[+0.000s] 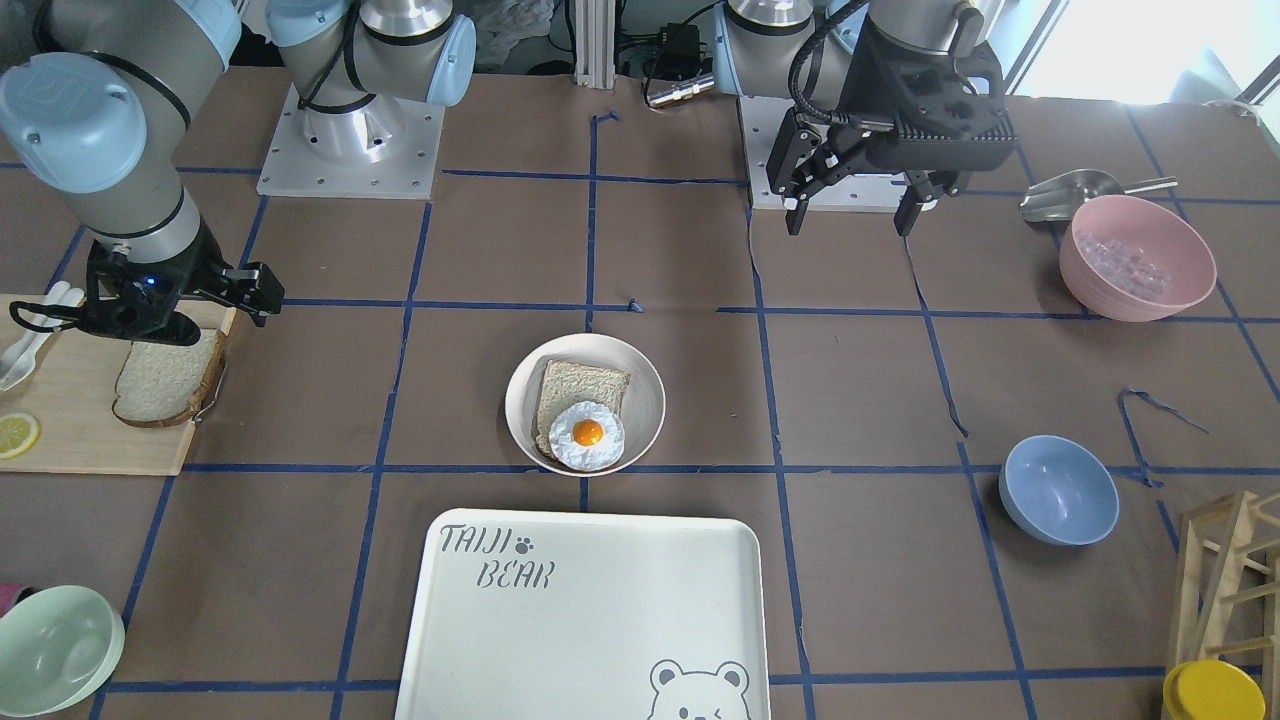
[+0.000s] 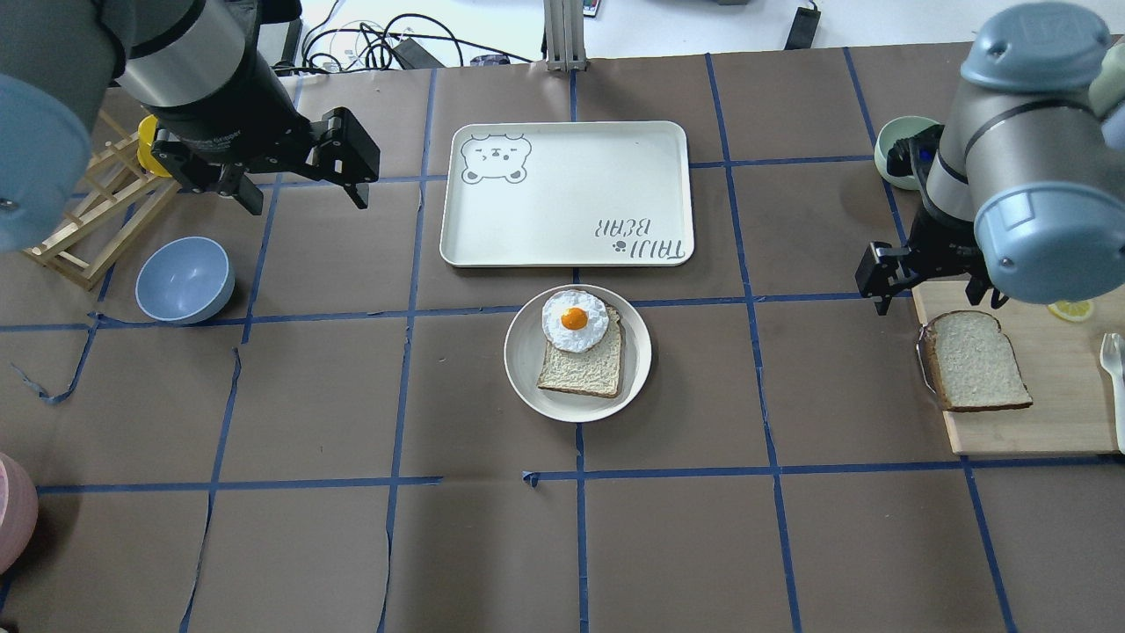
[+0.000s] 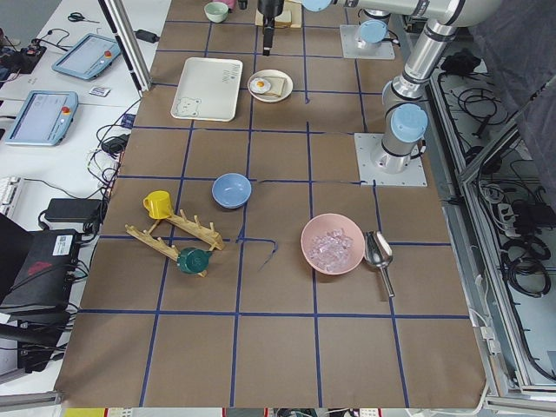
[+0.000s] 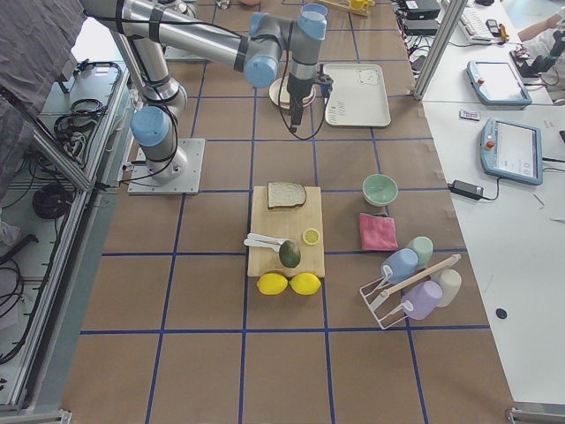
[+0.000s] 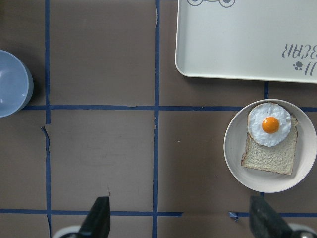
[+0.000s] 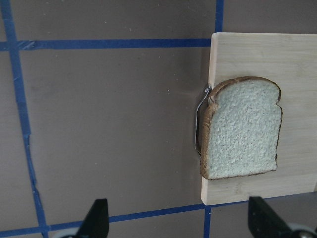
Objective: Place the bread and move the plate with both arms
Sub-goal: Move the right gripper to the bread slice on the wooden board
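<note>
- Our right fingers [image 6: 96, 218] are spread and empty, hovering near the worktop's right edge, just short of the bread [image 6: 242, 129].
- The bread lies flat on a wooden board [image 6: 297, 59] at that right edge. Its crust is right at the side of the board nearest the worktop's middle.
- We judge it light, soft and floppy. We would pinch it gently across two opposite crust sides, where it looks firmest, or it may dent or fold.
- Our left fingers [image 5: 99, 218] are likewise spread and hold nothing, toward the left edge and well apart from the plate [image 2: 640, 369].
- The plate sits mid-worktop, carrying a tanner slice [image 2: 584, 374] and a fried egg [image 2: 574, 321]. It looks stiff, smooth-rimmed and likely slippery, so we would grip the rim and keep it level.
</note>
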`<control>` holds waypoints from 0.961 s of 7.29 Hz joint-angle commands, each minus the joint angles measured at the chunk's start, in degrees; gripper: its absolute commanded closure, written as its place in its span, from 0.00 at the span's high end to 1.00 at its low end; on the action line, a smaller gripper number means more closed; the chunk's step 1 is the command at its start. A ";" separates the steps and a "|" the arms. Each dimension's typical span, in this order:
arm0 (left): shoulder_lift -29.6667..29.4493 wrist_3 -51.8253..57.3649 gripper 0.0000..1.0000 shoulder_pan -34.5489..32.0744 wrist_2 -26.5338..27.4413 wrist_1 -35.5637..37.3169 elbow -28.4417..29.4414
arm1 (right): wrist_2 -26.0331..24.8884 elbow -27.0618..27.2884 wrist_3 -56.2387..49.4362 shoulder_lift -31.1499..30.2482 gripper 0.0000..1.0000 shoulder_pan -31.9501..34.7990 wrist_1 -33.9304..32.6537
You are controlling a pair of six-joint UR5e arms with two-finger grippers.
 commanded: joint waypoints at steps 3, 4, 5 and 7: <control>0.16 -0.08 1.00 -0.02 0.02 -0.01 -0.53 | -6.09 10.88 -4.08 7.80 0.89 -6.18 -16.32; 0.25 -0.43 1.00 -0.11 -0.07 -0.01 -0.62 | -6.37 11.32 -4.26 9.30 0.89 -6.18 -18.59; 0.25 -0.52 1.00 -0.11 -0.16 -0.01 -0.62 | -7.86 11.33 -4.18 10.01 0.89 -6.18 -20.35; 0.34 -0.70 1.00 -0.11 -0.16 -0.01 -0.62 | -7.61 11.33 -3.83 10.90 0.60 -6.18 -20.55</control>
